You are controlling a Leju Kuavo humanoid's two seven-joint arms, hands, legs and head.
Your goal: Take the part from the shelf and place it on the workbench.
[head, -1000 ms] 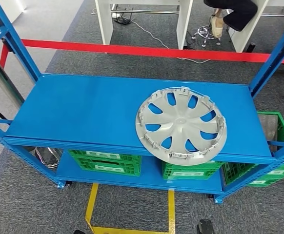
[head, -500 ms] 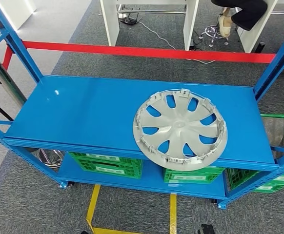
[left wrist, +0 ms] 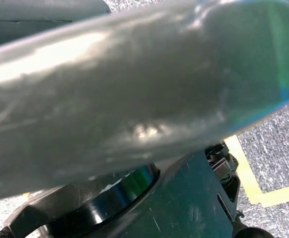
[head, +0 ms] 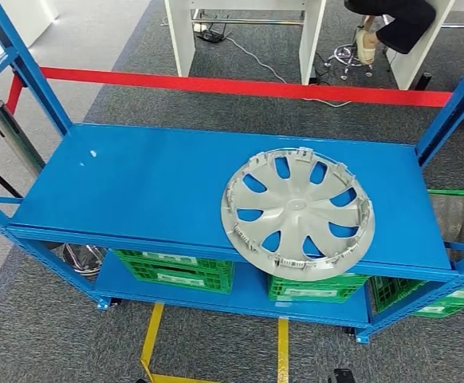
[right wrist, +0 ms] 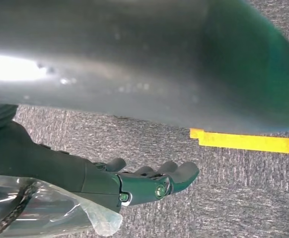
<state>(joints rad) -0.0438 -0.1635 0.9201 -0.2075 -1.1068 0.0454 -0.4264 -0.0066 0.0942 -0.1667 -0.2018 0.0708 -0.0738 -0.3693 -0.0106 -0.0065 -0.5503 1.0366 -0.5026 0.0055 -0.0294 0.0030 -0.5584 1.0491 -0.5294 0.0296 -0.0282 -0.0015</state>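
The part is a silver wheel cover lying inner side up on the top board of the blue shelf, right of centre, with its near rim hanging over the front edge. In the right wrist view my right hand hangs over grey carpet with its fingers stretched out and nothing in them. In the left wrist view my left hand is the dark teal part below a blurred grey mass close to the lens, and its fingers are hidden.
Green crates sit on the lower board, and another stands right of the shelf. A red barrier runs behind it, with white desk legs and a seated person beyond. Yellow tape marks the floor in front.
The whole picture has shifted slightly, so the camera moved. The wheel cover lies in the same place on the shelf.
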